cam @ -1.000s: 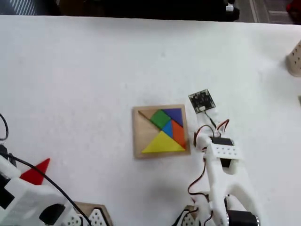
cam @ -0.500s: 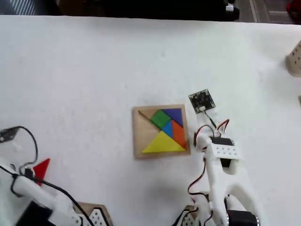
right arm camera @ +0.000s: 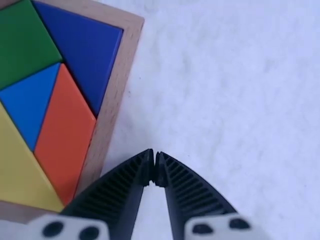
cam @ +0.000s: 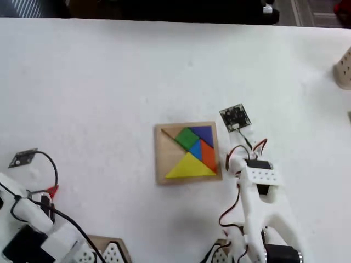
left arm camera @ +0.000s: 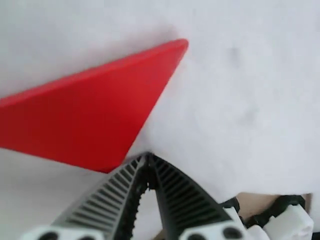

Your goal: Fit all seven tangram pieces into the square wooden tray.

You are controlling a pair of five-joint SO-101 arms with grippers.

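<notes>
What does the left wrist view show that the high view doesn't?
Left wrist view: the red triangle close up, lying flat, with the left gripper shut, its tips right by one edge.
High view: the wooden tray holding the green piece, dark blue piece, light blue piece, orange piece and yellow piece, bare wood on its left; the right arm beside it.
Both: the red triangle on the white table, outside the tray; from above, the left arm covers most of it.

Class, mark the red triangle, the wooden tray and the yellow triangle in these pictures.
red triangle (left arm camera: 90, 115): left wrist view, middle of its face.
wooden tray (cam: 166, 156): high view, bare floor inside.
yellow triangle (cam: 192, 166): high view, middle of its face.
</notes>
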